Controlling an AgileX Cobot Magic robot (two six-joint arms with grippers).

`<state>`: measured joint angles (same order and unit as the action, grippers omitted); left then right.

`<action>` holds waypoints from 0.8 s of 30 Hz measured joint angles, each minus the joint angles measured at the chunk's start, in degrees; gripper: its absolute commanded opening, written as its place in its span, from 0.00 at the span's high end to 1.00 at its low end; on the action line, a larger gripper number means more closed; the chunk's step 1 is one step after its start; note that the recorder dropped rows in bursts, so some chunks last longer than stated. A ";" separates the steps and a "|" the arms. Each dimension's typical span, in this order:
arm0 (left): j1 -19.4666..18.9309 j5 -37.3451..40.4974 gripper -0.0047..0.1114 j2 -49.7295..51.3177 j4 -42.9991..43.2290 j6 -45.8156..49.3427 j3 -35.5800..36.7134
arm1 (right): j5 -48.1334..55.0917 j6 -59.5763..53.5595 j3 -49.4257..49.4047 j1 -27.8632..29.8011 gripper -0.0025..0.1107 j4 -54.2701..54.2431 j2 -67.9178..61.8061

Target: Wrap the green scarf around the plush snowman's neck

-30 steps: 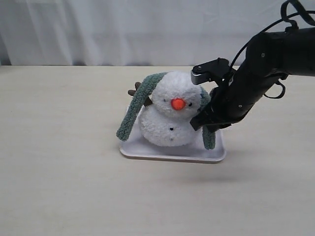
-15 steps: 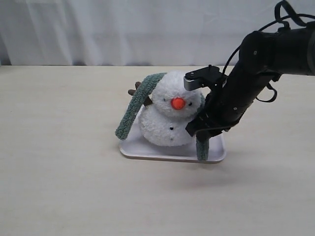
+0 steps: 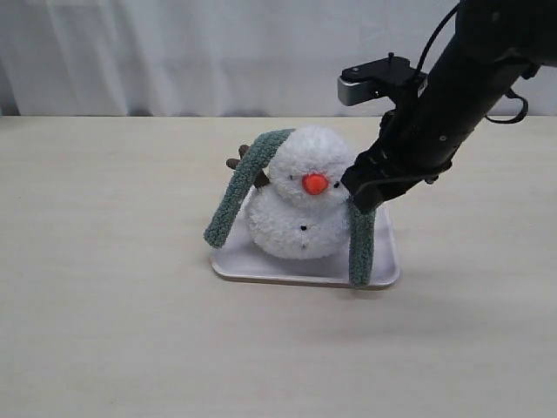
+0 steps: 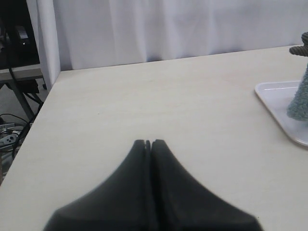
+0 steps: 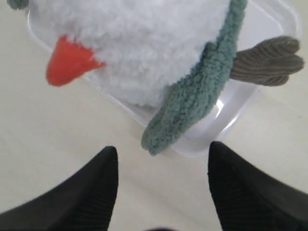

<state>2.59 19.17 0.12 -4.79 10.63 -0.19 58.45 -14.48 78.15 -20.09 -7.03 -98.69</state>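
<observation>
While the snowman [image 3: 296, 222] sat upright on a white tray [image 3: 261, 266] approx. mid-table [image 3: 113, 313], the scarf [image 3: 233, 193] lay draped over the back of its head, not down in the neck [image 3: 280, 193] crease. Scarf's left end slanted down past a brown twig arm [image 3: 235, 163], w/ its tip by the tray's left edge. The right end dropped straight down beside the body, tip over the tray's near-right corner; couldn't tell if it touched the tray. The right gripper [image 5: 162, 148] hovered just above that hanging end, level w/ the snowman's head, its arm reaching in from the far right. The right wrist view showed its fingers [image 5: 94, 190] spread wide apart w/ nothing btwn them; the scarf end, tray edge & orange nose [image 5: 70, 60] all lay beyond the tips, untouched. The left gripper [image 4: 148, 143] didn't show in the exterior view. Its own wrist view showed the jaws pressed together, holding nothing, over bare tabletop well left of the tray, w/ only a tray corner & a bit of scarf in sight. A white curtain [image 3: 174, 52] hung behind the table's far edge.
</observation>
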 measured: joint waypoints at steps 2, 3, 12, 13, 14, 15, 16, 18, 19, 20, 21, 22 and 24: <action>0.00 0.00 0.96 0.00 0.00 0.00 0.00 | -2.31 1.59 0.00 0.00 0.53 0.21 0.60; 0.00 0.00 0.96 0.00 0.00 0.00 0.00 | -3.89 2.20 0.00 0.00 0.56 0.21 0.58; 0.00 0.00 0.96 0.00 0.00 0.00 0.00 | -11.52 2.18 3.03 -0.41 0.62 -2.46 0.72; 0.00 0.00 0.96 0.00 0.00 0.00 0.00 | -11.52 1.82 4.33 -0.94 0.62 -2.48 0.80; 0.00 0.00 0.96 0.00 0.00 0.00 0.00 | -10.99 1.70 5.78 -1.80 0.62 -2.48 0.96; 0.00 0.00 0.96 0.00 0.00 0.00 0.00 | -10.43 1.59 7.31 -3.02 0.62 -1.83 0.95; 0.00 0.00 0.96 0.00 0.00 0.00 0.00 | -10.02 1.53 8.48 -4.27 0.62 -0.77 1.08; 0.00 0.00 0.96 0.00 0.00 0.00 0.00 | -9.15 1.86 10.97 -8.13 0.62 3.15 1.08; 0.00 0.00 0.96 0.00 0.00 0.00 0.00 | -8.68 2.71 11.81 -9.79 0.62 5.40 1.08; 0.00 0.00 0.96 0.00 0.00 0.00 0.00 | -8.04 4.31 12.65 -11.78 0.62 7.46 1.08; 0.00 0.00 0.96 0.00 0.00 0.00 0.00 | -7.07 6.45 13.37 -13.63 0.62 8.79 0.97; 0.00 0.00 0.96 0.00 0.00 0.00 0.00 | -5.95 8.13 13.99 -14.97 0.61 9.49 0.81; 0.00 0.00 0.96 0.00 0.00 0.00 0.00 | -3.28 11.50 15.04 -17.62 0.54 10.36 -0.35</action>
<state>2.59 19.17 0.12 -4.79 10.63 -0.19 55.16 -2.98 93.19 -37.71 3.33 -99.04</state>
